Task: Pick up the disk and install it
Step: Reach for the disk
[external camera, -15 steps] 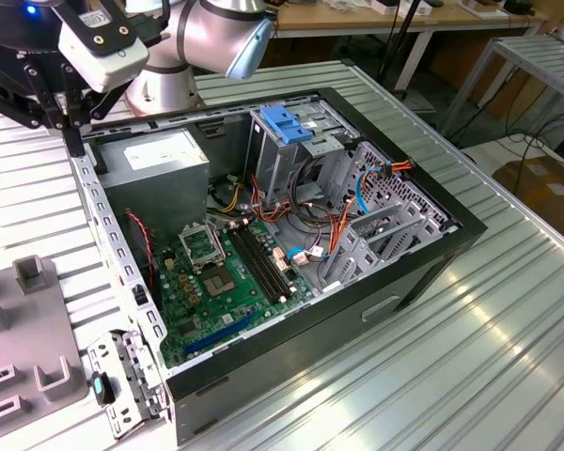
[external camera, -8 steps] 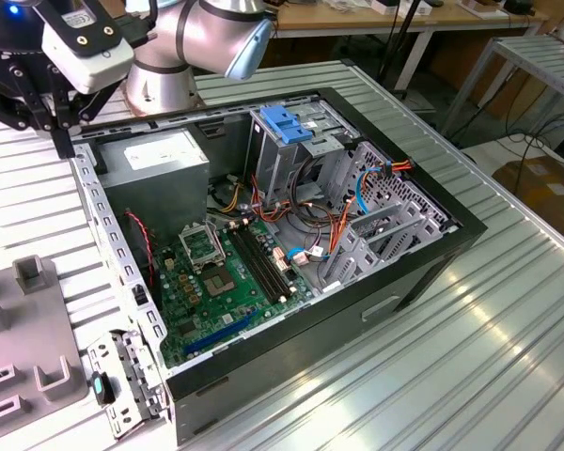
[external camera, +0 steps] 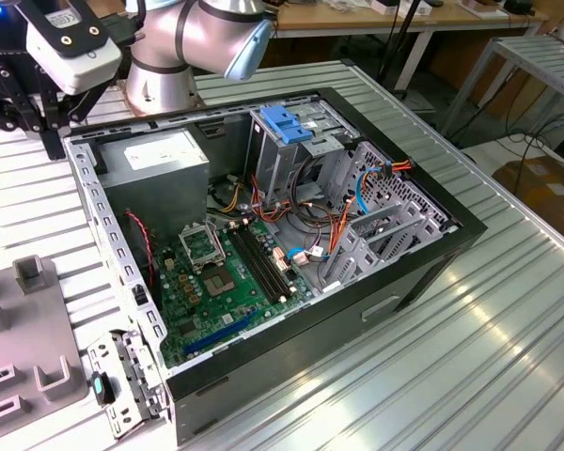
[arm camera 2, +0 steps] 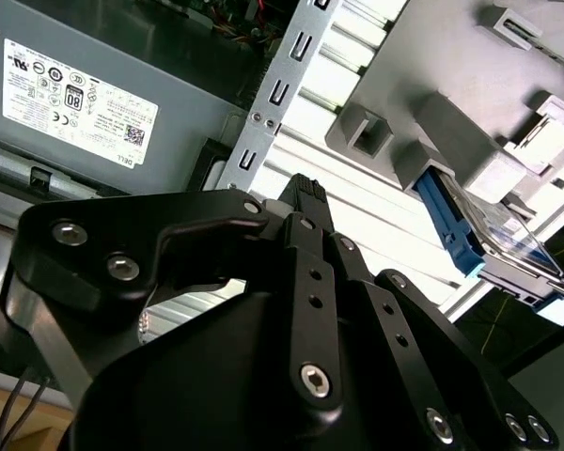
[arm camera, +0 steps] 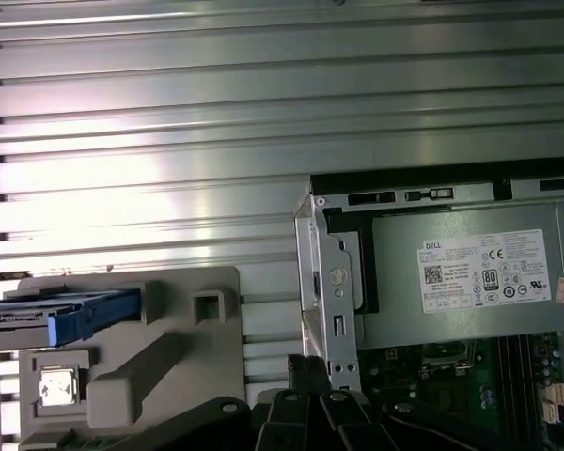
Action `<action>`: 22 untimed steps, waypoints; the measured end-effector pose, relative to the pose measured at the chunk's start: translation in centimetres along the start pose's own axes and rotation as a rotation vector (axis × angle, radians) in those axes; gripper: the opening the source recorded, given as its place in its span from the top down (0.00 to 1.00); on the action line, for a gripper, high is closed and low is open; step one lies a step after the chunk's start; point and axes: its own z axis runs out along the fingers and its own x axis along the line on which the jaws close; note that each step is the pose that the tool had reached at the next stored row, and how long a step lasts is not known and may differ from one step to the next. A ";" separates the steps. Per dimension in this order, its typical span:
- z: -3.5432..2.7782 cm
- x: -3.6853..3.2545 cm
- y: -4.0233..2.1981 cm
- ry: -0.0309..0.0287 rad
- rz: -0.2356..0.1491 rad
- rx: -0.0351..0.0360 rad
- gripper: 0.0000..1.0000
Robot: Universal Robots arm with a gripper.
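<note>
The disk (arm camera: 23, 316) sits in a slot of the grey holder plate (arm camera: 211, 366). In the first wrist view it's seen edge-on, w/ its blue end tab (arm camera: 89, 313) just beside a raised grey block of the plate. Nothing grips it.

The gripper (arm camera 2: 302, 191) hangs over the ribbed alu table (external camera: 432, 376), btw the holder plate and a corner of the open PC case (external camera: 291, 352), apart from the disk. Its fingers are pressed together, tips meeting, nothing btw them. In the exterior view the gripper is at the exterior view's upper left, just outside the case corner.

Inside that corner is the PSU (external camera: 155, 160), a grey box w/ a white sticker. Further in lies the green mobo (external camera: 216, 282). The drive cage (external camera: 284, 127) w/ blue plastic top stands toward the exterior view's right of the PSU, w/ cables beside it. The arm base (external camera: 169, 66) stands behind the case.
</note>
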 end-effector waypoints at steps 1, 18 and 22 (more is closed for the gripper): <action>0.00 0.08 0.00 0.0001 0.000 0.0000 0.89; -0.05 1.85 -0.12 0.0003 0.000 0.0001 0.89; -0.06 2.18 -0.15 0.0004 0.000 0.0001 0.89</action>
